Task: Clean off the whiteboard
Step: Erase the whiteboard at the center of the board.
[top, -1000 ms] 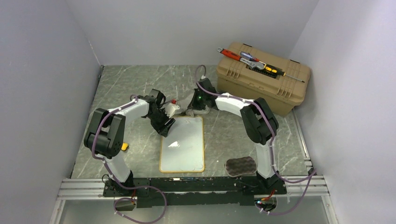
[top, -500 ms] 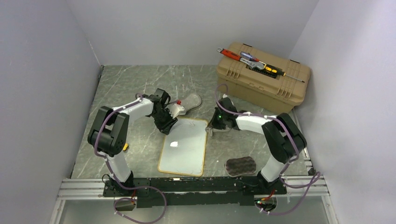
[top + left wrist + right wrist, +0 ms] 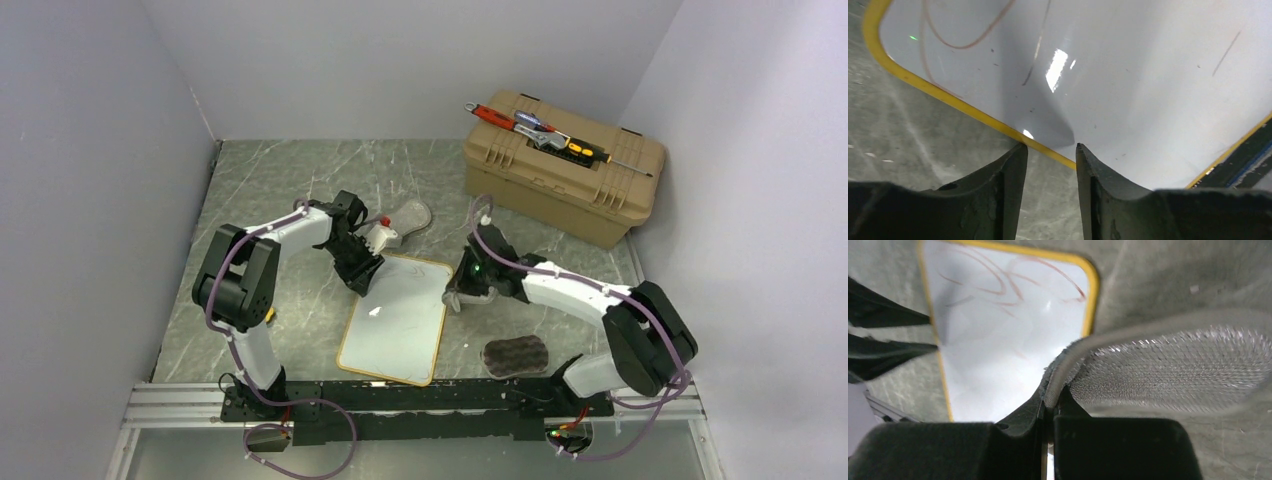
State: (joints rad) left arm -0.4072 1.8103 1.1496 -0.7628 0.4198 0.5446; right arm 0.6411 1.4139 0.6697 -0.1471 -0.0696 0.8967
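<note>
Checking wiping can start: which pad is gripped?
The grey mesh pad in the right gripper; the dark wavy sponge and the other grey pad lie loose on the table.

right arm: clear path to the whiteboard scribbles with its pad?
Probably yes: right gripper, shut on the mesh pad, sits at the whiteboard edge; scribbles uncovered, left gripper at the opposite edge.

Pale walls [image 3: 420, 60] on three sides, grey marbled tabletop [image 3: 290, 170] — tan toolbox [image 3: 560, 185] far right
</note>
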